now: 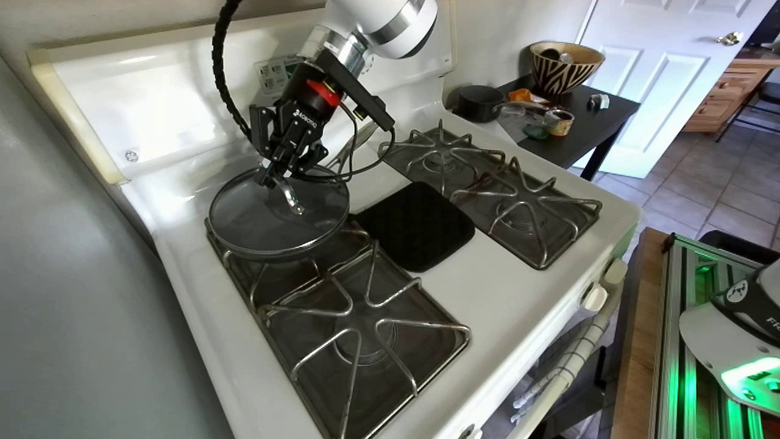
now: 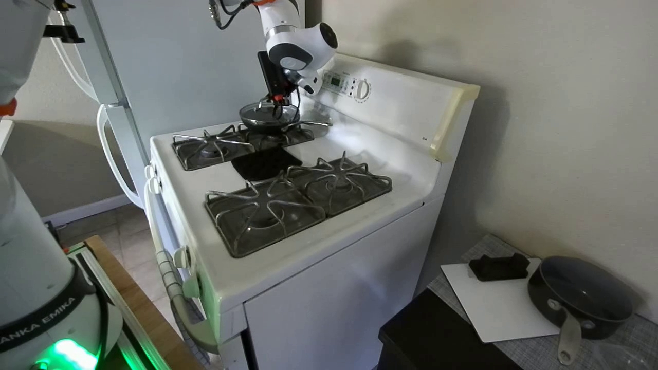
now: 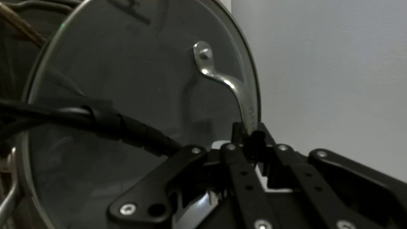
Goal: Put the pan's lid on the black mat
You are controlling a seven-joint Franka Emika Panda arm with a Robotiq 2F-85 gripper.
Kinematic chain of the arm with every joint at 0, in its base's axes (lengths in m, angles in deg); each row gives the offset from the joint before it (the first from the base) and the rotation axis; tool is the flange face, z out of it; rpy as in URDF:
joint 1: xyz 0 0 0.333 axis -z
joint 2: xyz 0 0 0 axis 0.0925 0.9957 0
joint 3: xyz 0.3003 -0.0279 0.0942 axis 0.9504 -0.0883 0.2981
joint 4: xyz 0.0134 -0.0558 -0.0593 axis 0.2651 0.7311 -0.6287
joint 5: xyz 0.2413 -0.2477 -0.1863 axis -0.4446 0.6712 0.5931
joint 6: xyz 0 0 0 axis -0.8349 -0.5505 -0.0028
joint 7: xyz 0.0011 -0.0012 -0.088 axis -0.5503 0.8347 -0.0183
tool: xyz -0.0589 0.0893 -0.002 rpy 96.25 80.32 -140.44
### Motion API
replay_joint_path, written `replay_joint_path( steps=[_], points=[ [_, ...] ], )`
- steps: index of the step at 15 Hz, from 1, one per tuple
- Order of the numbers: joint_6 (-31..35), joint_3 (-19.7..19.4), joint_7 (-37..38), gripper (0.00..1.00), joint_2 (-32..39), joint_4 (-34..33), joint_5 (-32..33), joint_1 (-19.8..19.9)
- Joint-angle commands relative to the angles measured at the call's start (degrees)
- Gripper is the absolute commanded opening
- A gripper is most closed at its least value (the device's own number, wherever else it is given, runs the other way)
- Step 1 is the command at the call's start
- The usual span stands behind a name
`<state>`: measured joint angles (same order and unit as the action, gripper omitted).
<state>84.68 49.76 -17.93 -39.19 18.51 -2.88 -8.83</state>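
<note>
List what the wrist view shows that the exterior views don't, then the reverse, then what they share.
Wrist view only: small markings on the metal handle of the lid, too blurred to read.
Exterior views only: the dark pot, the robot's base and, recognisably, the black mat.
Shared: the lid, with the gripper at its handle.

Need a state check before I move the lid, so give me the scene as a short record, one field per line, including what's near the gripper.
gripper: fingers closed on the lid's metal handle
lid: clear glass, over the pan; any gap at the rim cannot be made out
pan: at the back of the stovetop
black mat: flat, between the burner grates
black cable: crosses in front of the lid in the wrist view; contact unclear
saucepan: off to the stovetop's side
remaining: lid not yet on the mat
</note>
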Motion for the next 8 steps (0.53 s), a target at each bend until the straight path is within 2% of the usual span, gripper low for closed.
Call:
replay_joint_path(
  steps=[1, 8],
  points=[
    [-3.49, -0.23, 1.01, 0.01, -2.65, 0.74, 1.14, 0.38],
    [-4.77, -0.75, 1.8, 0.01, -3.68, 0.42, 3.46, 0.25]
  ],
)
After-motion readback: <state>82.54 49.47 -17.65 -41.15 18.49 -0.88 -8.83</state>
